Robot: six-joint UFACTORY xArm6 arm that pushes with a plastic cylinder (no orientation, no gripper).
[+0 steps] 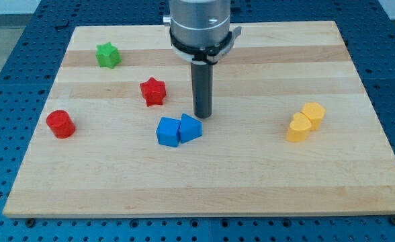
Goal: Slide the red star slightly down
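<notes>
board (251, 168): pale wood, smooth, matt | red star (153, 91): matt plastic | rod (203, 91): dark, slight sheen

We have just one view, so nothing is shared with another. It looks down at a slant from the front onto the wooden board (204, 181), near enough that the board fills most of the frame, its far edge near the top, blue perforated table (9, 40) showing at the corners
</notes>
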